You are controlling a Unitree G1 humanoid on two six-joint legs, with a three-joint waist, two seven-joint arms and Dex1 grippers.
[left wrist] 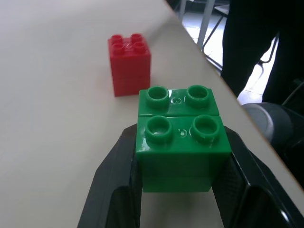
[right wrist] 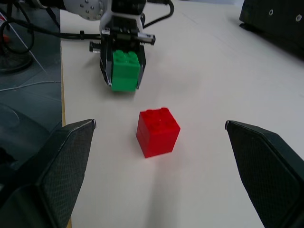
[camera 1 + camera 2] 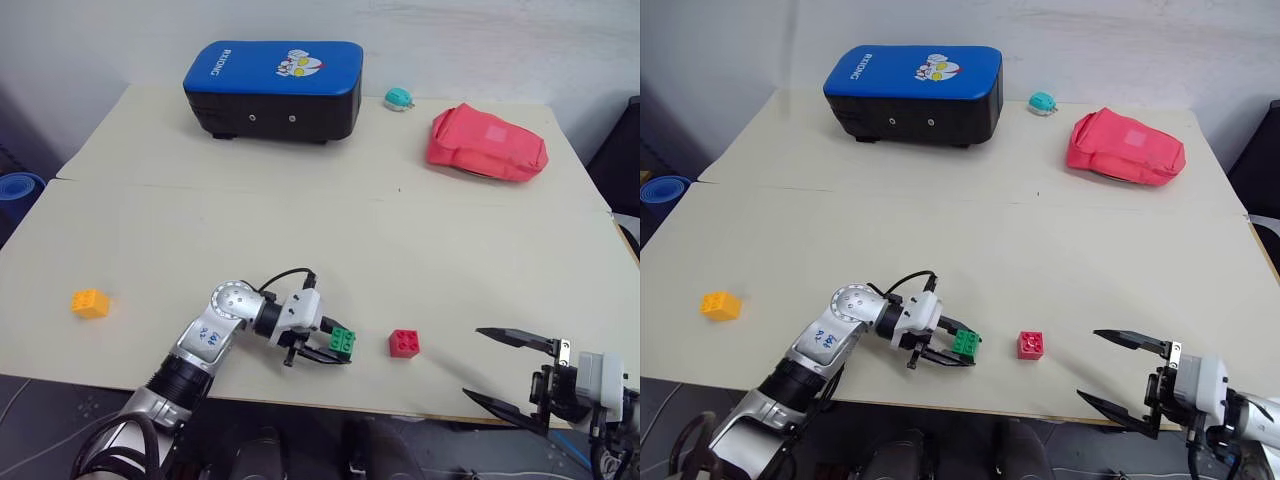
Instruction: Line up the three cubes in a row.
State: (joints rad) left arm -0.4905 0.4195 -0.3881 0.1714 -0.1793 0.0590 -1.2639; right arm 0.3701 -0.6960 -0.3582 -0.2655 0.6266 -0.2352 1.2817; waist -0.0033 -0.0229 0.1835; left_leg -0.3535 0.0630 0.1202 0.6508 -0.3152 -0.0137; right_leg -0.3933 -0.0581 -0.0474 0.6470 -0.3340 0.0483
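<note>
Green studded plastic brick (image 3: 343, 341): clamped in left gripper (image 3: 318, 350) beside red studded brick (image 3: 404, 343) (row-building); right gripper (image 3: 500, 367) agape, empty.

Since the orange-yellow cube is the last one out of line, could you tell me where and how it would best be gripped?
Probably by two opposite flat side walls of the orange-yellow cube, coming from above or level along the table. It sits upright, studs up, alone near the left edge, so every side is free; the studded top offers no flat faces for the jaws.
</note>
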